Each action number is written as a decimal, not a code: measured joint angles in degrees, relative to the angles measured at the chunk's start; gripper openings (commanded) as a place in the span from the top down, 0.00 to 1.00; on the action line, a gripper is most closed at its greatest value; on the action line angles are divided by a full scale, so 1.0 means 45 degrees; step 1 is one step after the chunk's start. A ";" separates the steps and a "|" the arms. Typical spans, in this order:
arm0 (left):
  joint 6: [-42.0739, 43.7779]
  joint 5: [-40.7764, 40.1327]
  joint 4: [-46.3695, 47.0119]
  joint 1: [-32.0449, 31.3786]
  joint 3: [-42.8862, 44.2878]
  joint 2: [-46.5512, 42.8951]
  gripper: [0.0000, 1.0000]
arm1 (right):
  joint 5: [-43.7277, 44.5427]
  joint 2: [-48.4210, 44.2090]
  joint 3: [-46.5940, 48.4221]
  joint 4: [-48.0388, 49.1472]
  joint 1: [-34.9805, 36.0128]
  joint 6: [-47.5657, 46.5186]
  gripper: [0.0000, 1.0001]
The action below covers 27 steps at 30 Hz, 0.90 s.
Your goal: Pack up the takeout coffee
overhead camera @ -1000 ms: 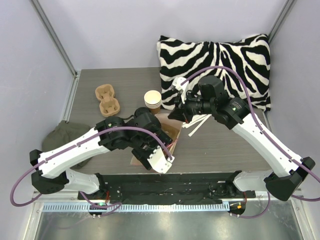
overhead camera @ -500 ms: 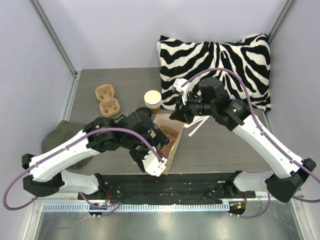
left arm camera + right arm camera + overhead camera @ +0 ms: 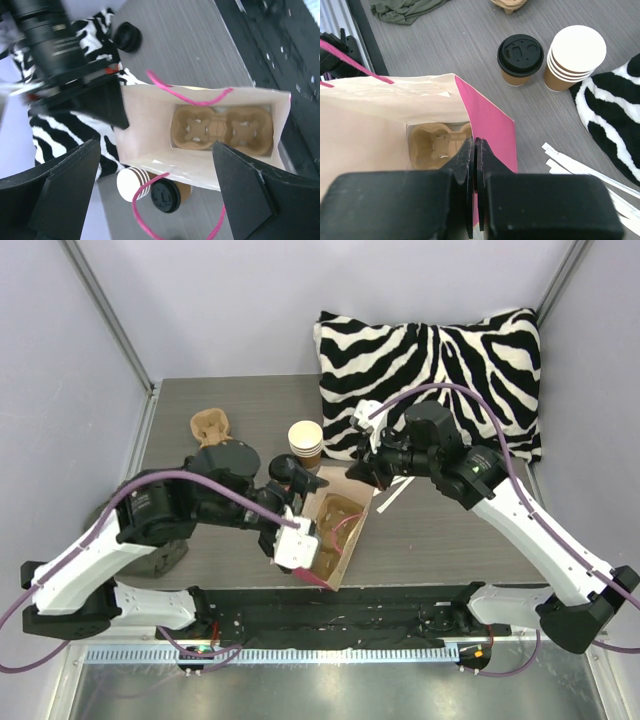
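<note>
I see the paper bag [image 3: 150, 125] standing open at the near middle of the grey table [image 3: 450, 540], its mouth turned up to the cameras and its pink cord handles [image 3: 145, 220] looping off the rim. My right gripper [image 3: 475, 150] has its fingers pressed together on the top edge of the bag's pink side wall, pinching the paper at the end nearest the zebra pillow [image 3: 440, 360]. My left gripper [image 3: 155, 150] hangs directly over the mouth, its fingers [image 3: 245, 190] spread wide and holding nothing. A moulded-pulp cup carrier [image 3: 222, 127] lies flat at the bottom of the bag, sockets up. The takeout coffee stands outside the bag. It is a stack of paper cups [image 3: 575, 55], brown with pale rims, and a lidded cup [image 3: 520, 60], brown under a black lid. Both are upright on the table, just beside each other and just outside the bag's long wall on my left arm's side, toward its far end. A second carrier [image 3: 208, 425] sits farther off toward the table's far left. A crumpled green cloth [image 3: 405, 10] lies at the left edge. White paper strips [image 3: 580, 170] are scattered on the table between the bag and the pillow. A loose black lid [image 3: 127, 37] rests on the table close to the pillow's edge.
</note>
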 measured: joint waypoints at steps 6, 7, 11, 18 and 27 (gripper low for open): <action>-0.3468 0.0559 0.1277 0.2234 0.0554 -0.0316 0.00 | 0.0330 -0.0801 -0.0690 0.0155 -0.0005 0.0141 0.99; -0.4036 0.0593 0.1467 0.2715 0.0554 -0.0330 0.00 | 0.0325 -0.0908 -0.0763 0.0165 -0.0005 0.0146 0.99; -0.6917 0.1093 0.2079 0.6115 0.0670 0.0267 0.00 | 0.0379 -0.1297 -0.1117 0.0287 -0.0005 0.0146 0.99; -1.0156 0.0811 0.2108 1.0370 0.0991 0.3774 0.00 | 0.1015 -0.2448 -0.2142 0.0311 -0.0039 0.0141 0.99; -1.1681 -0.0763 0.2220 1.0350 -0.0321 0.5911 0.00 | 0.1535 -0.2798 -0.2297 0.0272 -0.0675 0.0189 0.99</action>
